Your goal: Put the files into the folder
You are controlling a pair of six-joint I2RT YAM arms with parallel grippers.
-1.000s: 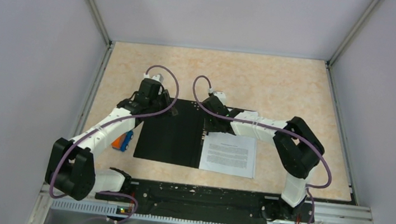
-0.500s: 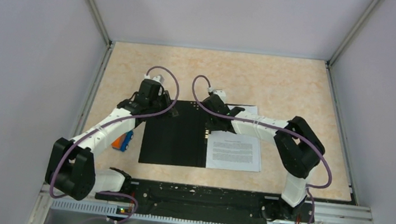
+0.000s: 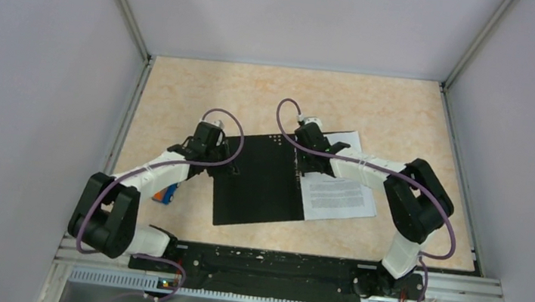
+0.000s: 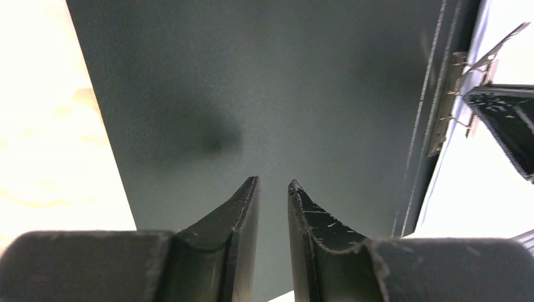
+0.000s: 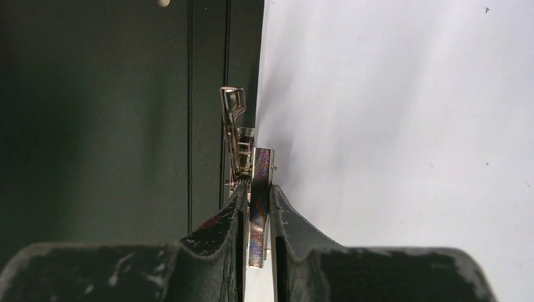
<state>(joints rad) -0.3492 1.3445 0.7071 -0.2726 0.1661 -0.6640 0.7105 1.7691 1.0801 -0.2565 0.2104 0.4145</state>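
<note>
Folder (image 3: 259,180) open mid-table, black inside up. Files (image 3: 339,193) on its right half. Right gripper (image 5: 257,194) clamped on metal spine clip (image 5: 242,148). Left gripper (image 4: 273,186) over left cover, fingers slightly apart, nothing between. Orange-blue obj (image 3: 163,194) near left.

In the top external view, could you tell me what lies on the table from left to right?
Small orange-and-blue object → left gripper → open folder → metal spine clip → printed sheet.
</note>
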